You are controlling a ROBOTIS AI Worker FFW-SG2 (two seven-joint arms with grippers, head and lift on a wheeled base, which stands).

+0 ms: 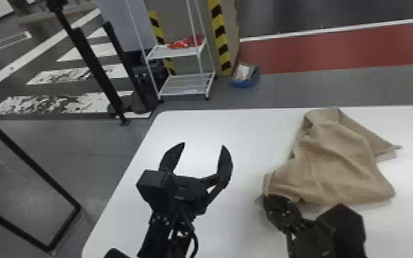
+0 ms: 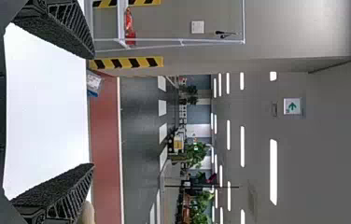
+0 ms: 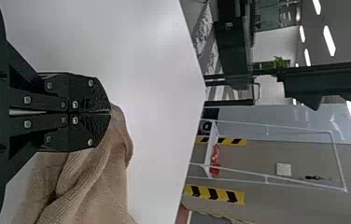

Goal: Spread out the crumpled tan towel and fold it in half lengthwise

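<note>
Left gripper [image 1: 203,144]: fingers spread wide, nothing between them, over the table [image 1: 247,133]. Right gripper [image 1: 270,199]: fingers pressed together, pinching a bit of the towel [image 1: 332,164] at its near left end. Towel: tan, one, rumpled, on the white table, right of the left gripper.

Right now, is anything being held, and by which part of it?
The tan towel, pinched at its near left corner by the right gripper; the left gripper is empty.
</note>
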